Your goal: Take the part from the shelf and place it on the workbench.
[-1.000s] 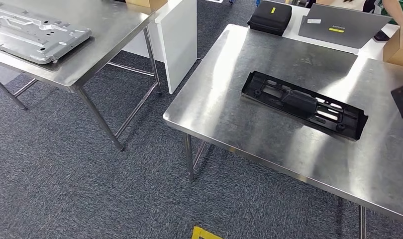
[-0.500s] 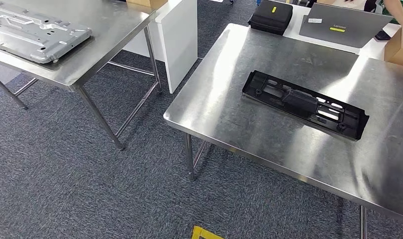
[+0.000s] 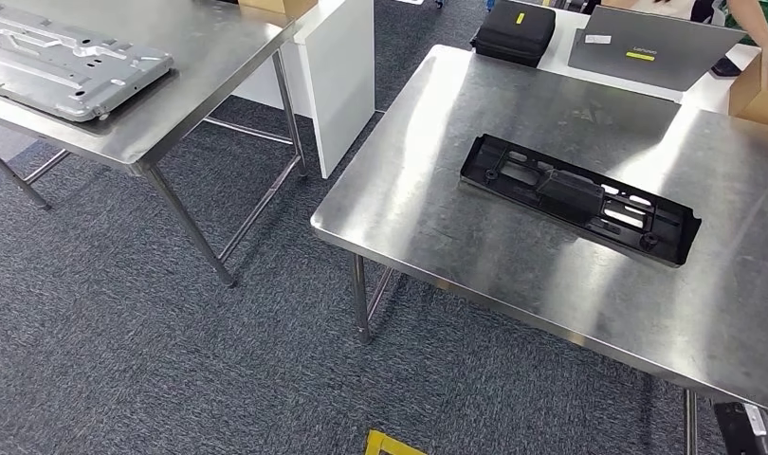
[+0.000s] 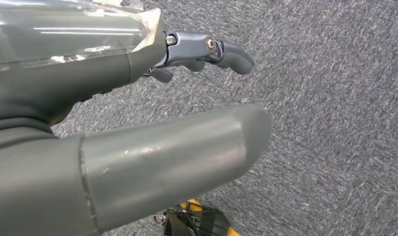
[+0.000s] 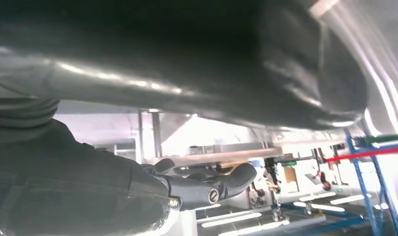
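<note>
A: Black, long, flat plastic part (image 3: pixel 579 198) with cut-outs lies on the stainless-steel tabletop (image 3: pixel 437 190) at right. You see it flat on the steel, slanted, nothing touching it.

B: Left hand?

A: Look at your left wrist view: left hand (image 4: pixel 138 128) hangs over the dark grey carpet floor (image 4: pixel 334 98). Thick grey thumb sticks out, darker fingers (image 4: pixel 221 49) are bent a little and kept apart from the thumb, nothing in them.

B: Right hand?

A: Right wrist view, right hand (image 5: pixel 187 187). Dark fingers (image 5: pixel 236 177) lie loosely stretched, well apart from the thumb, nothing between them. A shiny metal surface shows behind the thumb, blurred, can't tell you more. In the head view you get a dark bit at the bottom right corner (image 3: pixel 740 428), below the tabletop edge; too little of it to say what it is.

B: Rest of the scene?

A: Second steel table (image 3: pixel 172 85) at left carries a grey pressed sheet-metal panel (image 3: pixel 67 62). White panel (image 3: pixel 342 66) stands between the two tables. Behind the tabletop: black zipped case (image 3: pixel 515 28), open grey laptop (image 3: pixel 650 45), brown cardboard box (image 3: pixel 761 93), a person's arm (image 3: pixel 755 19) by the box. Yellow floor marking (image 3: pixel 392 444) on the carpet near the bottom edge.
</note>
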You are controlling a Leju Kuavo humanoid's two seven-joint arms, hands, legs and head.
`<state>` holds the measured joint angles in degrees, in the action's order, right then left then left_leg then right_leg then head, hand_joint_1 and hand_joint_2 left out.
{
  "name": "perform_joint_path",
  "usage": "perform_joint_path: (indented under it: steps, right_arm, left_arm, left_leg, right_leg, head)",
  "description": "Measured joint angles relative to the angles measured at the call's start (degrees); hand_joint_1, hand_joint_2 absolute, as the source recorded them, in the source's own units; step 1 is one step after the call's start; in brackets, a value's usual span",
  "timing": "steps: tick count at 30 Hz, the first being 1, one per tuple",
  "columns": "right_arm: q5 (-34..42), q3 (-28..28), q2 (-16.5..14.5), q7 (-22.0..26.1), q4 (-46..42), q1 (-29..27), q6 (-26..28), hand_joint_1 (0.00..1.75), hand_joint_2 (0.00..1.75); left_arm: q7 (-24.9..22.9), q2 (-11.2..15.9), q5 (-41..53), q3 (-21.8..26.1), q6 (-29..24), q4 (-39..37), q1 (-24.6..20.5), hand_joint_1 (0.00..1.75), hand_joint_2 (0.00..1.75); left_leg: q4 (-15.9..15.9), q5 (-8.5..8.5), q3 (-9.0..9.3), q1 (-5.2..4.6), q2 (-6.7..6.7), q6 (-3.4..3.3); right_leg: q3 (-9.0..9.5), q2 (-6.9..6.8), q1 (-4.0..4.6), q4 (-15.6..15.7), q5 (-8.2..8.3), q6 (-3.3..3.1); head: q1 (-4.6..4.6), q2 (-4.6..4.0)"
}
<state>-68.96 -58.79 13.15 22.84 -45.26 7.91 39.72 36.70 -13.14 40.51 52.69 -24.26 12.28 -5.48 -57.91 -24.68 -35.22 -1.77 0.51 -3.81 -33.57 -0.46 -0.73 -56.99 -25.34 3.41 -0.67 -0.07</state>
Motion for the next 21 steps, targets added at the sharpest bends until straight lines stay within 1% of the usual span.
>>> perform_joint_path:
  steps: [3, 7, 10, 13, 15, 18, 20, 21]
  right_arm:
    - [-5.67, -2.61, -1.98, -2.04, 0.98, -0.09, -0.01, 0.0, 0.0]
    - [-12.77, -6.97, -5.75, -4.39, 3.25, -0.36, -0.01, 0.0, 0.0]
    - [-15.73, -9.91, -8.49, -8.92, 6.61, -0.63, 0.0, 0.0, 0.0]
    - [-15.76, -11.98, -10.43, -12.86, 11.29, -1.08, -0.01, 0.0, 0.0]
    - [-16.05, -13.13, -11.43, -16.95, 14.96, -1.27, -0.01, 0.0, 0.0]
    - [-18.8, -13.7, -12.73, -25.26, 20.35, -1.57, -0.19, 0.0, 0.0]
    - [-20.37, -13.66, -13.5, -30.51, 23.49, -1.67, -1.06, 0.0, 0.0]
    - [-20.63, -13.61, -13.88, -32.25, 24.69, -1.7, -1.76, 0.0, 0.0]
  left_arm:
    - [-0.11, -0.02, 0.5, 0.01, -0.02, 0.0, 0.0, 0.0, 0.0]
    - [-0.63, -0.07, 1.27, 0.01, -0.05, 0.0, 0.0, 0.0, 0.0]
    - [-1.45, -0.08, 2.43, -0.03, 0.02, 0.0, -0.05, 0.0, 0.0]
    - [-2.5, -0.03, 4.36, -0.34, 0.19, 0.0, -0.32, 0.0, 0.0]
    - [-3.3, 0.04, 5.58, -0.78, 0.25, 0.0, -0.61, 0.0, 0.0]
    - [-4.1, 0.22, 6.42, -1.37, 0.15, 0.01, -0.88, 0.0, 0.0]
    - [-4.55, 0.41, 6.85, -1.7, 0.04, 0.01, -0.93, 0.0, 0.0]
    - [-4.74, 0.5, 7.03, -1.81, 0.0, 0.0, -0.95, 0.0, 0.0]
  left_leg:
    - [0.0, -0.01, 0.0, 0.0, 0.02, 0.0]
    - [0.0, -0.01, -0.01, 0.02, 0.05, 0.01]
    - [0.01, -0.06, 0.05, 0.11, 0.05, 0.09]
    - [0.02, -0.12, 0.07, 0.13, 0.09, 0.17]
    - [0.02, -0.12, 0.07, 0.15, 0.11, 0.17]
    - [0.02, -0.11, 0.05, 0.17, 0.23, 0.19]
    - [0.02, -0.1, 0.05, 0.18, 0.32, 0.2]
    - [0.02, -0.1, 0.05, 0.18, 0.33, 0.2]
  right_leg:
    - [-0.06, 0.03, 0.0, 0.0, 0.0, 0.0]
    - [-0.11, 0.04, 0.0, 0.0, 0.0, -0.01]
    - [-0.34, 0.04, 0.0, 0.01, -0.06, -0.09]
    - [-0.44, 0.07, 0.0, 0.0, -0.11, -0.16]
    - [-0.38, 0.08, 0.0, 0.0, -0.11, -0.16]
    - [-0.14, 0.15, 0.0, -0.01, -0.08, -0.18]
    - [-0.12, 0.22, 0.0, -0.02, -0.06, -0.19]
    - [-0.13, 0.24, 0.0, -0.02, -0.06, -0.19]
  head:
    - [-0.02, 0.0]
    - [0.02, 0.0]
    - [-0.02, 0.0]
    - [0.0, 0.0]
    - [-0.01, 0.0]
    - [-0.01, 0.0]
    - [0.0, 0.0]
    - [0.01, 0.0]
